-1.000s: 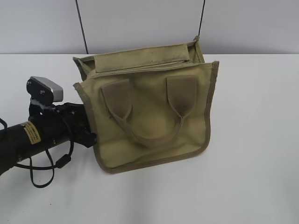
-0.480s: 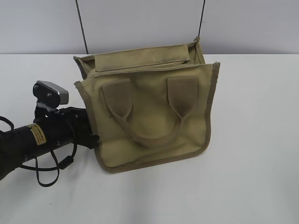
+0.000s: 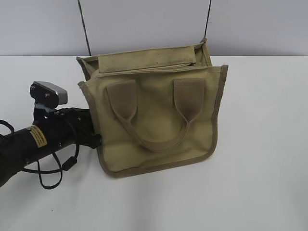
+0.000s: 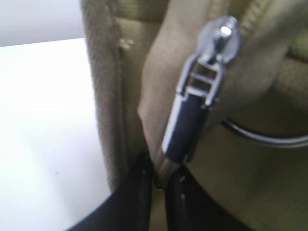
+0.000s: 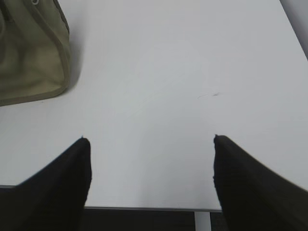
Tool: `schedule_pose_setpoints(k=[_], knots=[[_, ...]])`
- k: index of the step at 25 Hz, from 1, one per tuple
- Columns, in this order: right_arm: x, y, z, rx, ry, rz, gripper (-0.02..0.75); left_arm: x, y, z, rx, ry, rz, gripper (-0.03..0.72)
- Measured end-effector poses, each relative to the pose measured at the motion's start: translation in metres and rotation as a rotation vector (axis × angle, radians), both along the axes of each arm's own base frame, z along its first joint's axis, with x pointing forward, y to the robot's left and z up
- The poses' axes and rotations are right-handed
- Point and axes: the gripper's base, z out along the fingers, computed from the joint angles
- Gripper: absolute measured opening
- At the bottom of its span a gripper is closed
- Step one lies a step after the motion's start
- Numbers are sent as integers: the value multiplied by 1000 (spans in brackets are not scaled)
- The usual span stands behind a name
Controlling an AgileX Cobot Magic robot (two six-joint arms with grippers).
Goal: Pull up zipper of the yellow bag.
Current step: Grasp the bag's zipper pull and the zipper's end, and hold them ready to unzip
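1. Khaki yellow bag upright mid-table, handle facing forward.
2. Left gripper pinched together on the fabric end of the zipper at the bag's left edge.
3. Right gripper spread wide over bare table, well apart from the bag.

Bare table right of yellow bag

I see one small yellow printed label on my black left arm; its print is illegibly small.
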Motion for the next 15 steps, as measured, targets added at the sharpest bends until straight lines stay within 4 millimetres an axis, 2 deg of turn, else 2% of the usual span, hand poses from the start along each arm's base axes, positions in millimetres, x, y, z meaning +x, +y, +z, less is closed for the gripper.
schedule_pose_setpoints(k=[2,7,15], knots=[[0,0,0,0,0,0,576,0,1,0,-4,-1,12,18],[0,0,0,0,0,0,576,-5,5,3,-4,7,35,9],[0,0,0,0,0,0,576,-13,17,46,90,2,109,8]])
